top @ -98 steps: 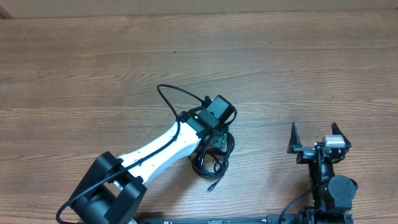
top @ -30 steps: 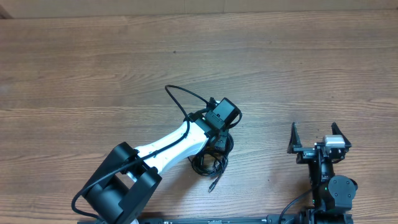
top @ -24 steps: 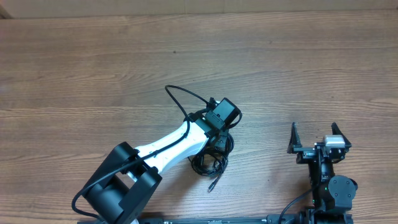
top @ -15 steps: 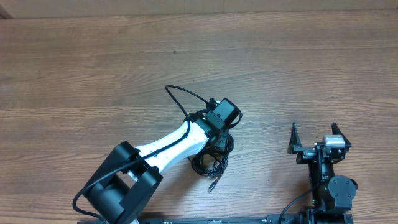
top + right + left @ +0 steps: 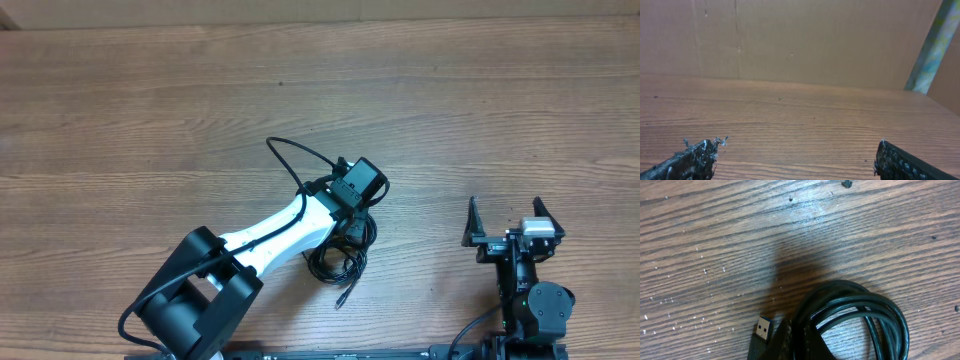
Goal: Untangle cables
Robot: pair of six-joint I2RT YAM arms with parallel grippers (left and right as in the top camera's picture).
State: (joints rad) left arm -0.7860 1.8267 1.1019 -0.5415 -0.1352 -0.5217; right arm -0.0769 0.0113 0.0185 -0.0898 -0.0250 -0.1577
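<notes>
"Jaws on the left gripper [image 5: 351, 218], how did they stand?"

"Closed down tight. The wrist housing hid them from above, and whether they pinched a strand could not be told. The right gripper [image 5: 506, 213] was spread wide above the table [image 5: 150, 120], with nothing between its fingers [image 5: 695, 160]."

"And the cables [image 5: 336, 262]?"

"Bunched in a dark coil under the left wrist, near the table's front edge, partly covered by the arm. Up close the loops ran off the lower edge. A USB plug [image 5: 763, 328] lay just beside them, its cord cut off by the frame"
</notes>
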